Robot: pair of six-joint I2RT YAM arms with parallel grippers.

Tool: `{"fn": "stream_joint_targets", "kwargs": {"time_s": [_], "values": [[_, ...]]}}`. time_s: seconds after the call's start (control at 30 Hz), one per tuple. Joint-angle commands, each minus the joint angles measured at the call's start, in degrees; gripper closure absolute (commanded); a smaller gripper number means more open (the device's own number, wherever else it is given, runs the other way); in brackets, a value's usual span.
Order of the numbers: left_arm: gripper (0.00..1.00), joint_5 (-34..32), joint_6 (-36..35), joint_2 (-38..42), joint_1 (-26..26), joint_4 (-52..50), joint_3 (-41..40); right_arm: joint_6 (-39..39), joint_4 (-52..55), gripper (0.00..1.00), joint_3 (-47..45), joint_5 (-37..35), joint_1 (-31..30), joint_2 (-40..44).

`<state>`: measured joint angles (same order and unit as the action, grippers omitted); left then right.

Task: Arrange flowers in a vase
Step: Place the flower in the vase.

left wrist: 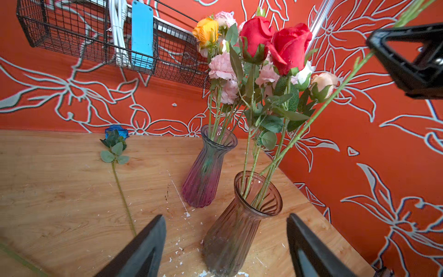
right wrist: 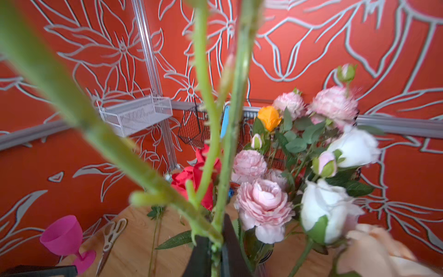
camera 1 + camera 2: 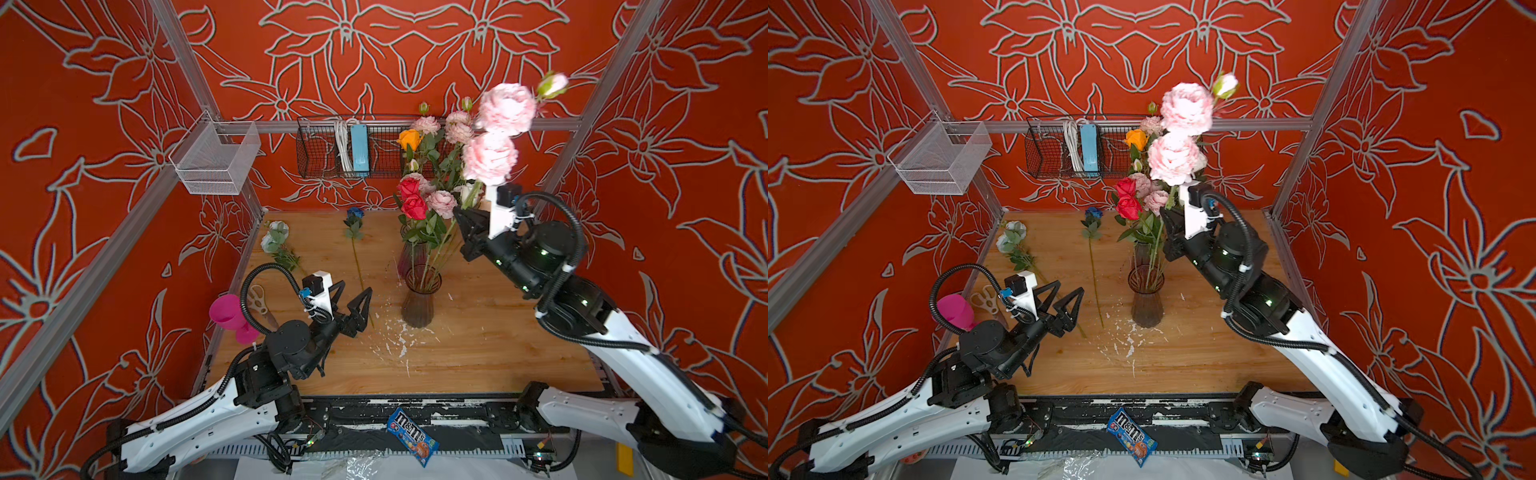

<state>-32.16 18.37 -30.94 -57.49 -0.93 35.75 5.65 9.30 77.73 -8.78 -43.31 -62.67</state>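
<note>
A: What encloses the scene?
B: All three walls carry red wallpaper (image 3: 374, 50) with pale outlined blossoms, braced by aluminium rails (image 3: 561, 123).
A: And the furniture?
B: A wooden tabletop (image 3: 478, 357) at lower centre. A white mesh basket (image 3: 216, 162) hangs upper left, a black wire basket (image 3: 320, 153) at top centre.

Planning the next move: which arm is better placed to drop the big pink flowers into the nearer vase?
Right. The right gripper is shut on the pink flowers by their stem, which slants down to the nearer vase. The left gripper is open and empty.
</note>
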Motion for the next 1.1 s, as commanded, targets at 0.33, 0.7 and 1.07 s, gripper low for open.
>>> {"fn": "stream_joint_targets", "kwargs": {"time_s": [0.33, 0.7, 1.07], "values": [[0.19, -2.91, 2.57, -1.66, -0.25, -1.24, -1.3, 7.29, 1.13, 0.68, -11.77, -1.97, 0.07, -1.6], [0.16, -4.94, 3.62, -7.29, -0.08, -1.51, 0.53, 9.37, 1.59, 0.56, -13.73, -0.8, 0.0, 3.73], [0.13, -3.3, 21.86, -13.46, 13.89, -15.5, 2.57, 11.27, 5.4, 0.54, -16.34, 3.58, -0.1, 11.8]]}}
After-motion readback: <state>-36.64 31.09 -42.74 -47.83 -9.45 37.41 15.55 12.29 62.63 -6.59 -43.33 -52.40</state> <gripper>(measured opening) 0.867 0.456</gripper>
